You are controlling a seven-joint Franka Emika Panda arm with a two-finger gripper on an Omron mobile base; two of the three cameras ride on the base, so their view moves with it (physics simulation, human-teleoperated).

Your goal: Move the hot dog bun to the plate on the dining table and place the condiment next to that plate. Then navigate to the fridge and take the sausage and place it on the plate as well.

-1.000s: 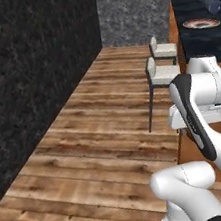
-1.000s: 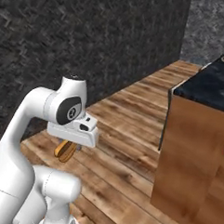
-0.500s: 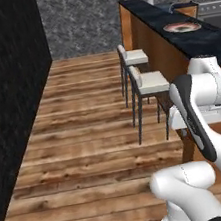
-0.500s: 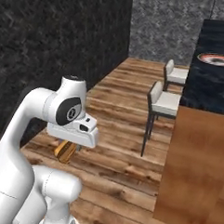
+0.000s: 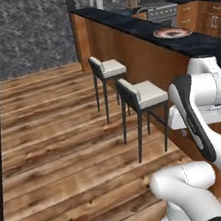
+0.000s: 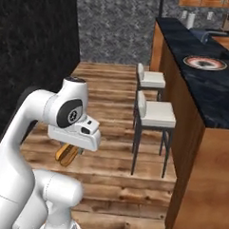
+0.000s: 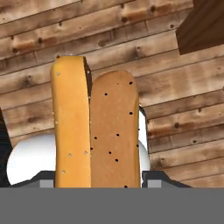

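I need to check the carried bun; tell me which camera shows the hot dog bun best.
The hand view: the hot dog bun stands large there, its lengthwise split plain, above the wooden floor. The right base view shows just its orange end under the hand.

Wood plank floor (image 5: 64, 155), two stools (image 5: 145, 94), dark stone wall (image 6: 116, 26).

Two stools (image 5: 139, 95) (image 6: 157, 114) stand tight against the dining table (image 5: 138, 47) (image 6: 203, 92), blocking its near side. Left of the table, open wood floor (image 5: 59, 156) runs free to the dark wall (image 6: 34, 45).
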